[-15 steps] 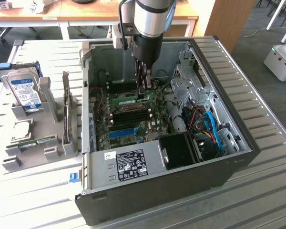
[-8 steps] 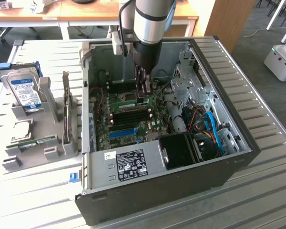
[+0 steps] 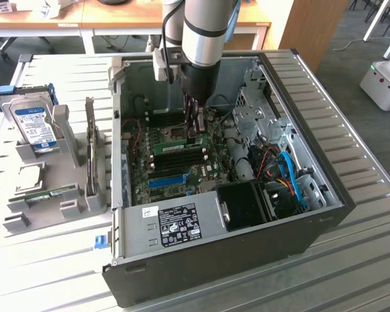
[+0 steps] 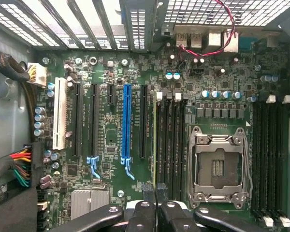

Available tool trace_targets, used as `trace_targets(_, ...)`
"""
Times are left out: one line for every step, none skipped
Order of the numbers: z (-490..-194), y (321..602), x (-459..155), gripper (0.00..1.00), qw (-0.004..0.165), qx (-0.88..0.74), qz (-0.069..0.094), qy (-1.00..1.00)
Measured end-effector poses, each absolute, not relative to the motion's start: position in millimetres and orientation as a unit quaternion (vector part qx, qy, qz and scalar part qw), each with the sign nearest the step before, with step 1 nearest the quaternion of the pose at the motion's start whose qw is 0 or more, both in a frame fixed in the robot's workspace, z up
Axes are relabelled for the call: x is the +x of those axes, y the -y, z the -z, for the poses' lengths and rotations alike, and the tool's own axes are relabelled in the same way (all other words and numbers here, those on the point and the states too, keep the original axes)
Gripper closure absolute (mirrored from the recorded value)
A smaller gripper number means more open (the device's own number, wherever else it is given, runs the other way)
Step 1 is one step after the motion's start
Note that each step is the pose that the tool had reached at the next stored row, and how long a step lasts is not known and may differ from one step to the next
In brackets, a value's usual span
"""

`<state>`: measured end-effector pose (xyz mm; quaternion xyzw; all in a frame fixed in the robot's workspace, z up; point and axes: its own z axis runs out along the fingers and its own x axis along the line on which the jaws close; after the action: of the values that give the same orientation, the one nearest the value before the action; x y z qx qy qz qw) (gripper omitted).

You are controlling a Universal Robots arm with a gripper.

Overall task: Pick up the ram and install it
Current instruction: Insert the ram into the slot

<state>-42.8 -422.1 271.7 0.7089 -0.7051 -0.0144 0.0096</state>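
Nothing is legible: print on the hard drive label (image 3: 36, 123) and the case's black sticker (image 3: 177, 224) is too small.

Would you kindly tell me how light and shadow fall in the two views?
Exterior view: even room light, with the case shadowed around its black fan; wrist view: light glares through the grille, the motherboard is evenly lit, the pincer dark.

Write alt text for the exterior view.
A robot arm's shut gripper reaches down into an open computer case, to a green ram stick that lies along the motherboard's memory slots. On the exterior view's left, a grey holder carries a hard drive.
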Motion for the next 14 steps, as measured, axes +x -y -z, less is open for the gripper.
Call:
trace_targets(-271.7, 422.1, -42.8, 0.88, 0.010, 0.709, 0.014, 0.705)
trace_targets(-271.7, 422.1, -42.8, 0.88, 0.010, 0.709, 0.014, 0.705)
trace_targets(-271.7, 422.1, -42.8, 0.88, 0.010, 0.709, 0.014, 0.705)
trace_targets(-271.7, 422.1, -42.8, 0.88, 0.010, 0.709, 0.014, 0.705)
trace_targets(-271.6, 422.1, -42.8, 0.88, 0.010, 0.707, 0.014, 0.707)
trace_targets(-271.4, 422.1, -42.8, 0.88, 0.010, 0.706, 0.014, 0.708)
trace_targets(-271.3, 422.1, -42.7, 0.88, 0.010, 0.704, 0.014, 0.710)
trace_targets(-271.3, 422.1, -42.7, 0.88, 0.010, 0.702, 0.014, 0.712)
trace_targets(-271.2, 422.1, -42.6, 0.88, 0.010, 0.701, 0.015, 0.713)
trace_targets(-271.1, 422.1, -42.6, 0.88, 0.009, 0.701, 0.015, 0.713)
trace_targets(-270.9, 422.1, -42.6, 0.88, 0.009, 0.699, 0.015, 0.715)
trace_targets(-270.8, 422.1, -42.6, 0.88, 0.009, 0.698, 0.015, 0.716)
trace_targets(-270.6, 422.1, -42.6, 0.88, 0.009, 0.696, 0.015, 0.718)
trace_targets(-270.4, 422.1, -42.6, 0.88, 0.009, 0.693, 0.015, 0.720)
